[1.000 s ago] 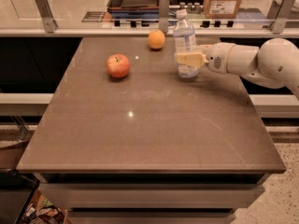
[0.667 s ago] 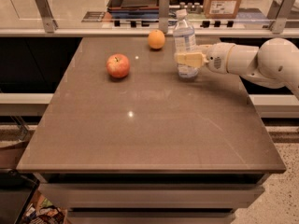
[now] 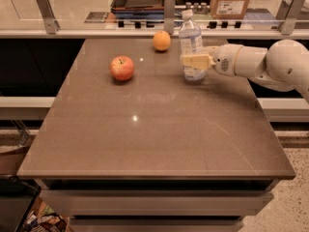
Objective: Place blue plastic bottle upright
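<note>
Standing upright on the table (image 3: 154,129), the bottle (image 3: 191,40) looks placed; the gripper (image 3: 195,61) clasps its middle, so only letting go and retreating remain.

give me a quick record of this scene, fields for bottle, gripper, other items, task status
bottle: blue plastic bottle upright, base on the table, far right part, white cap on
gripper: gripper reaches in from the right, closed around the bottle's middle
other items: apple to the left of the bottle; orange near the far edge, apart from both
task status: bottle stands upright, not yet released
</note>
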